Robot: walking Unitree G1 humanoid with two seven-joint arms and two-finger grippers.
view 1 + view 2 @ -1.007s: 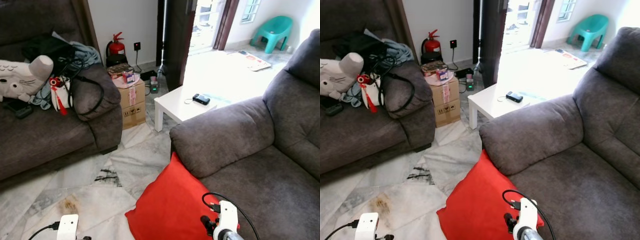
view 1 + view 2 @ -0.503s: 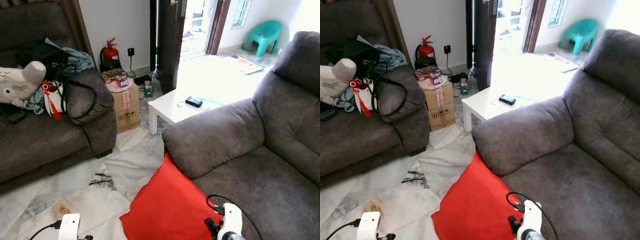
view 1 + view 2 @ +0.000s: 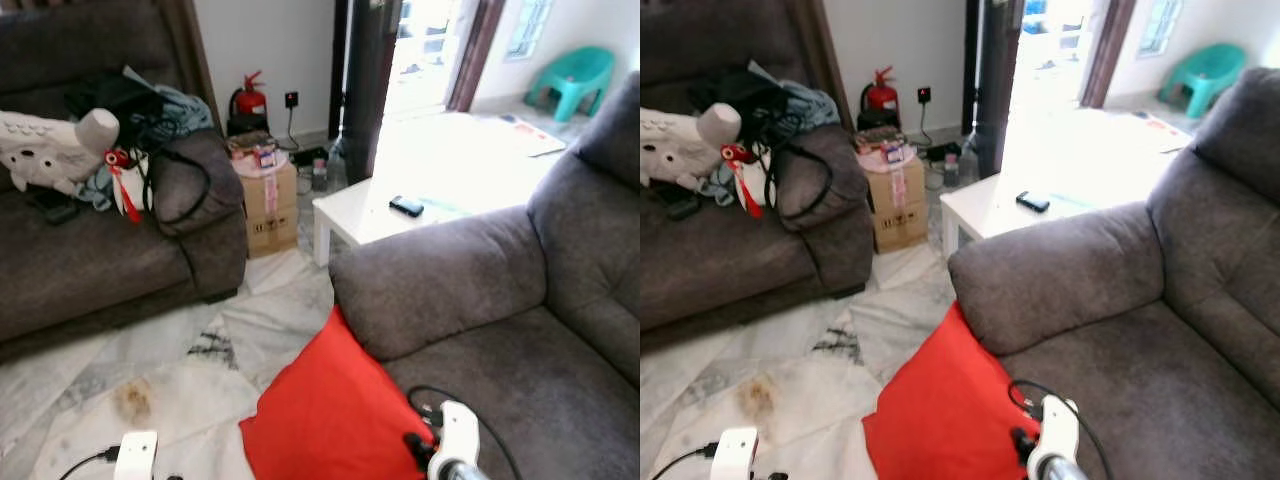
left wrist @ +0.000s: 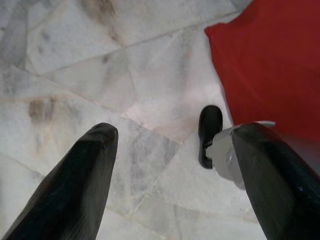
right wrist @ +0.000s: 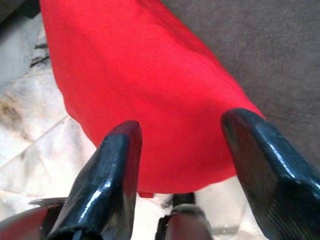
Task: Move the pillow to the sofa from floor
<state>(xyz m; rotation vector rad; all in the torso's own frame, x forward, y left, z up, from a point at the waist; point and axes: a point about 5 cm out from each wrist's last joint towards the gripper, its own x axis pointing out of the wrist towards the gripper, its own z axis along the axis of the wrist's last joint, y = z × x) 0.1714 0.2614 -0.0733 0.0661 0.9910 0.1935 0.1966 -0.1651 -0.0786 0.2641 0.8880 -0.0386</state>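
A red pillow [image 3: 335, 405] stands on the marble floor [image 3: 160, 380], leaning against the front of the grey sofa [image 3: 500, 330] on my right. The same pillow [image 5: 150, 85] lies just beyond my right gripper [image 5: 182, 137], which is open, its black fingers apart and holding nothing. My left gripper [image 4: 172, 137] is open too, over bare floor, with the pillow's corner [image 4: 270, 60] off to one side. Both wrists, the left [image 3: 135, 455] and the right [image 3: 455, 450], sit low at the bottom of the head view.
A second grey sofa [image 3: 90, 250] at left carries a plush toy [image 3: 55, 145], clothes and a bag. A cardboard box [image 3: 270, 195], a fire extinguisher [image 3: 250, 95] and a white low table [image 3: 390, 210] stand ahead. A brown stain [image 3: 130, 400] marks the floor.
The whole picture has shifted, so the camera moved: it turned a little left after swinging right. The pillow lies where it was, and both wrists stay low at the bottom edge.
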